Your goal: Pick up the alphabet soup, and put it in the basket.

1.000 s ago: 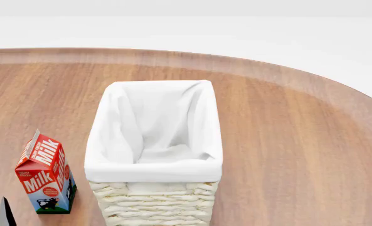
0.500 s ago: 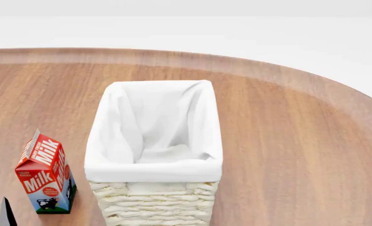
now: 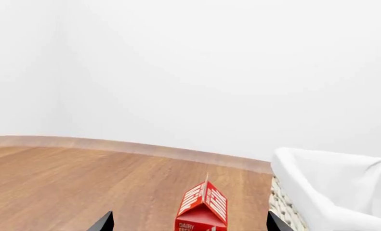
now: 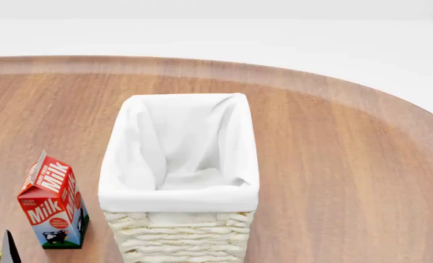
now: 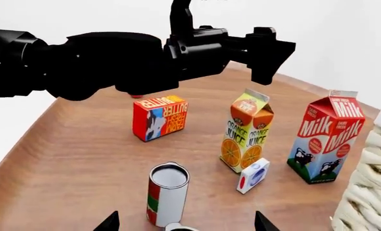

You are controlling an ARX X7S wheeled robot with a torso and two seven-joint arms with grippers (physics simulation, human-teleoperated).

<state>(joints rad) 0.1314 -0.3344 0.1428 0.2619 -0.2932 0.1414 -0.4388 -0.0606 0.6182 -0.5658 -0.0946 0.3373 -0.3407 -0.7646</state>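
The basket [image 4: 178, 194], cream wicker with a white liner, stands mid-table and shows nothing inside; its side also shows in the wrist views [image 3: 335, 192] [image 5: 370, 192]. No blue label of the alphabet soup shows in any view. A round silver-white rim [image 5: 177, 227] peeks in at the frame edge between my right gripper's [image 5: 186, 224] open tips, and I cannot tell which can it is. Just beyond it stands a red and green can [image 5: 167, 193]. My left gripper [image 3: 190, 224] is open, pointing at the milk carton [image 3: 203, 211].
The milk carton [image 4: 54, 205] stands left of the basket. An orange juice carton [image 5: 245, 132], a butter box [image 5: 159, 117] and a small white box [image 5: 253, 175] sit nearby. My left arm [image 5: 113, 57] hangs over them. One black fingertip [image 4: 9, 247] shows at the head view's corner.
The black fingertip at the head view's lower left has sunk very slightly. Nothing else has moved.
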